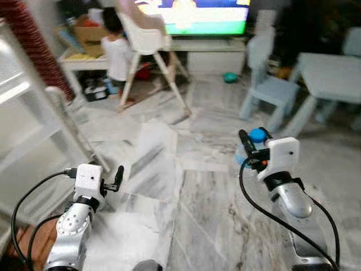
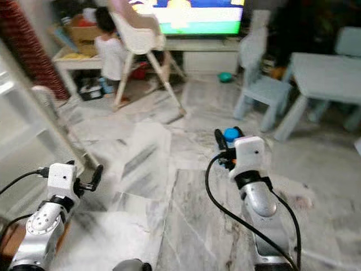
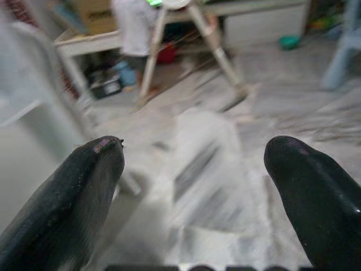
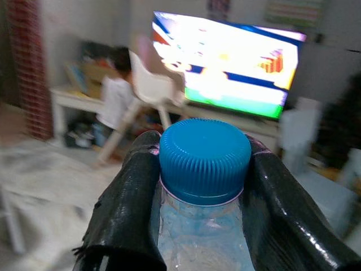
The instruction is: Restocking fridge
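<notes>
A clear water bottle with a blue cap (image 4: 204, 159) stands upright between the two black fingers (image 4: 127, 209) of my right gripper (image 1: 252, 148), which is shut on its neck. In the eye views the cap (image 2: 230, 134) peeks out above the gripper, held over the marble floor at the right. My left gripper (image 1: 115, 179) is at the lower left, open, with nothing between its fingertips (image 3: 96, 169). A white fridge door edge (image 1: 22, 113) with shelves runs along the far left.
A person (image 1: 115, 48) stands at a white high chair (image 1: 149, 39) before a lit TV (image 1: 194, 14). A pale blue small chair (image 1: 265, 79) and table (image 1: 333, 76) stand at the right. A low table with boxes (image 1: 84, 53) sits back left. Marble floor (image 1: 186, 186) lies ahead.
</notes>
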You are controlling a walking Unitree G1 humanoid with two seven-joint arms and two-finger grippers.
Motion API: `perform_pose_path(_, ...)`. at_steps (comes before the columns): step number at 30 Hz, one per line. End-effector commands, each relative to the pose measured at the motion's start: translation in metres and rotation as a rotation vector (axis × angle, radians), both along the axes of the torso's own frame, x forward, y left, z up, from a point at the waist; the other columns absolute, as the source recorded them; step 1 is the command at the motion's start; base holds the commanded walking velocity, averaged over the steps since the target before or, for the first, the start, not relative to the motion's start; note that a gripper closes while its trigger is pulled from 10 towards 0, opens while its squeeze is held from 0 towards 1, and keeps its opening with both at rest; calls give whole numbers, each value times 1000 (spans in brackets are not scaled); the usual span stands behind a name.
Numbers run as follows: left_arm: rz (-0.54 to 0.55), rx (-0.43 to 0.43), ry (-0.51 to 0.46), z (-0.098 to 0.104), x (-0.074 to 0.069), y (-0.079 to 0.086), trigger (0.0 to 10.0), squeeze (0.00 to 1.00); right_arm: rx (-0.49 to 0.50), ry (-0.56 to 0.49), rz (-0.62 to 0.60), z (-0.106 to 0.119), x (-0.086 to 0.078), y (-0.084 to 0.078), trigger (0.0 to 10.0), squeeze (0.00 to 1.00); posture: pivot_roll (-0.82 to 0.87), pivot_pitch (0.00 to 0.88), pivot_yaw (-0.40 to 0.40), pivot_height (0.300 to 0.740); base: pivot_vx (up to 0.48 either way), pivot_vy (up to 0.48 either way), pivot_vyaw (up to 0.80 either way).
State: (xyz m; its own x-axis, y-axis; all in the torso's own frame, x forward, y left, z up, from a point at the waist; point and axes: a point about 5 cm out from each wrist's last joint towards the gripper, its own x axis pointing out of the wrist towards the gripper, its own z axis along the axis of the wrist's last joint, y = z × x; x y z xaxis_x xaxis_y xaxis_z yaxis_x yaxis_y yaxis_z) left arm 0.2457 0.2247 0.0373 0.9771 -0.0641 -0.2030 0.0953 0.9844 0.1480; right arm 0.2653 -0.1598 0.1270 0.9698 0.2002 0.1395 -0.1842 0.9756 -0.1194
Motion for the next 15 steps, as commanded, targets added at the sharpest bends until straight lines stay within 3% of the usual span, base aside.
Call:
perform_pose_path(1, -14, -2, -15, 2, 3, -3, 10000, 0, -11, -25, -6, 4, 0, -3, 10000, 0, -5, 0, 31, 740, 0, 0, 769)
perform_pose_path(15, 7, -17, -21, 2, 4, -3, 10000, 0, -14, -29, 32, 5, 2, 0, 10000, 0, -2, 0, 26, 740, 0, 0, 768)
